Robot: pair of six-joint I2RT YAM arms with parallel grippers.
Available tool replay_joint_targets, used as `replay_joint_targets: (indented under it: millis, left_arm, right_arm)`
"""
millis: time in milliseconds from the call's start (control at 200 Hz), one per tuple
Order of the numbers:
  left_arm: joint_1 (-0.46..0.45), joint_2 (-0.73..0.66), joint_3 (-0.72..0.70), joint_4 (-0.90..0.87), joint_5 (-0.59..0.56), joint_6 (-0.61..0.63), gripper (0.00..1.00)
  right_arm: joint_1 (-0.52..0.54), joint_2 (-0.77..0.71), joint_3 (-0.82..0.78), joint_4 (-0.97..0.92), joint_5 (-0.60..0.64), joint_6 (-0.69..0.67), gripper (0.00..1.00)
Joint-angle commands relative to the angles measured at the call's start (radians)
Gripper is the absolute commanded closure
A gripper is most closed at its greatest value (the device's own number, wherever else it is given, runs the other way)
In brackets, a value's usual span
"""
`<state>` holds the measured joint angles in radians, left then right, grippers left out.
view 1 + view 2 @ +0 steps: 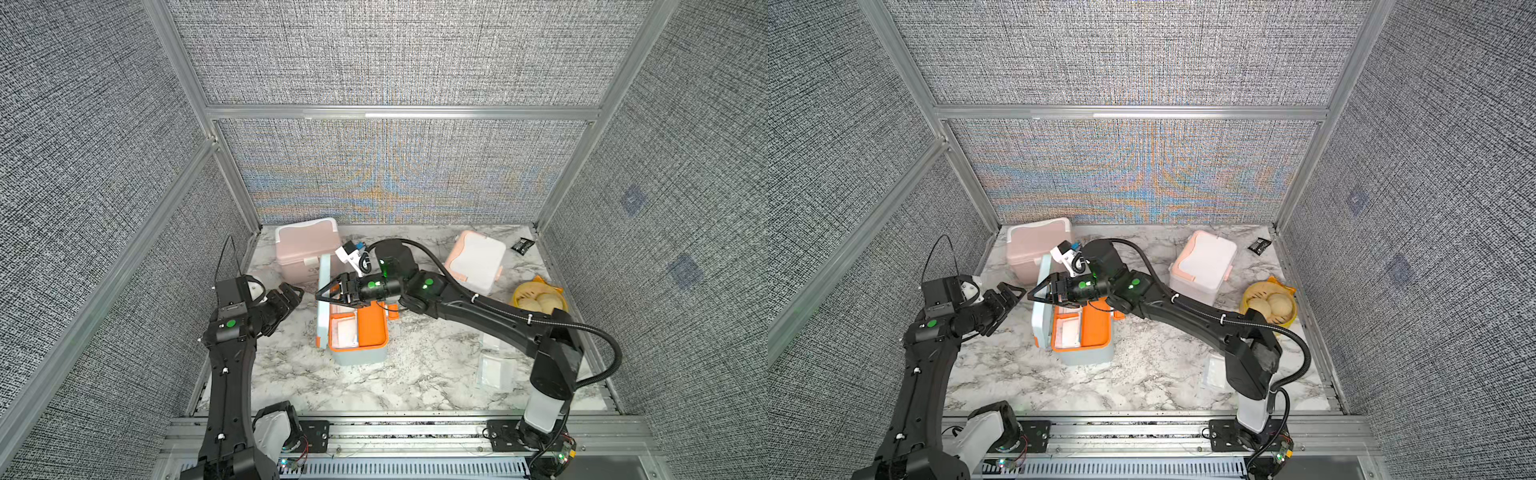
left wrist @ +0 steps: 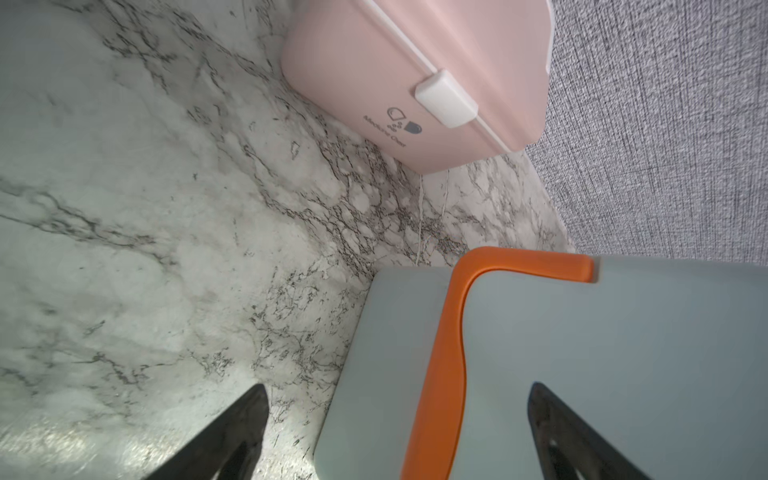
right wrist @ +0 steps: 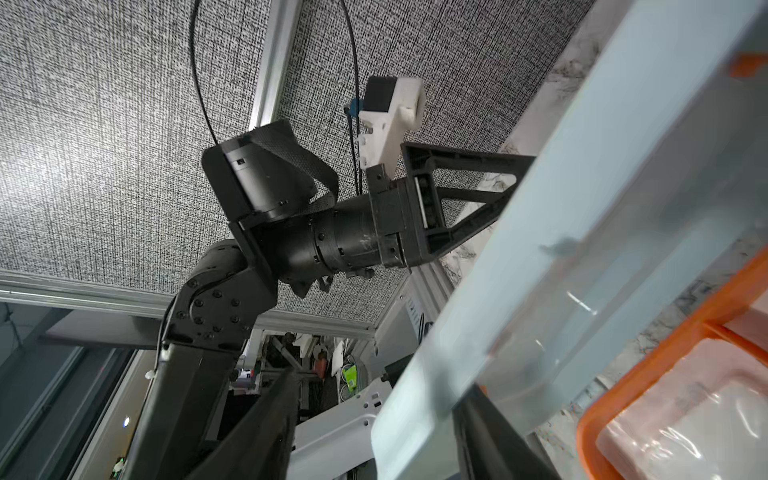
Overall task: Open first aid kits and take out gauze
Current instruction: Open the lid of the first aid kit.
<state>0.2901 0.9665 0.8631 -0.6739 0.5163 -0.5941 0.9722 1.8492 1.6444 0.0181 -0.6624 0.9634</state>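
Marble-patterned tabletop carries three first aid kits. The pale blue-and-orange kit sits near the middle with its lid swung up and standing roughly on edge along the side toward the left arm; its orange inner tray is exposed, and a gauze packet lies in one of the tray's compartments. In the right wrist view that packet shows as a white pad under crinkled clear plastic, inside the orange rim. The right pincer reaches across the open kit to the raised lid; in the right wrist view one of its fingers lies on either side of the lid's edge, but whether they press on it or merely straddle it cannot be told. The left pincer hovers just beside the outer face of the same lid, spread wide and gripping nothing; the left wrist view shows its two dark fingers well apart, with the lid's pale blue face and orange handle ahead. The pink-and-white kit stands closed against the back wall, its white latch fastened. The white-and-peach kit stands closed toward the far right. More gauze packets lie flat on the tabletop under the right arm. A yellow basket of buns sits at the right edge, and a small black wrapper lies in the far right corner.
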Motion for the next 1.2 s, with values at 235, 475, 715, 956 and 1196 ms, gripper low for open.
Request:
replay_joint_targets:
  millis: [235, 475, 715, 956, 1196]
  left_arm:
    - [0.065, -0.046, 0.096, -0.068, 0.013, 0.028, 0.03]
    - [0.067, -0.055, 0.225, -0.133, -0.035, 0.061, 0.02]
    - [0.067, -0.063, 0.303, -0.182, -0.024, 0.092, 0.01]
    - [0.067, -0.110, 0.308, -0.199, -0.013, 0.097, 0.00]
    - [0.066, -0.165, 0.261, -0.153, 0.071, 0.083, 0.00]
  right_arm:
    - [0.042, 0.150, 0.186, -0.106, 0.004, -0.089, 0.39]
    - [0.046, 0.205, 0.287, -0.177, 0.005, -0.135, 0.26]
    - [0.029, 0.055, 0.160, -0.208, 0.082, -0.213, 0.10]
    - [0.016, 0.010, 0.071, -0.153, 0.125, -0.217, 0.07]
    - [-0.037, -0.075, 0.003, -0.306, 0.345, -0.276, 0.15]
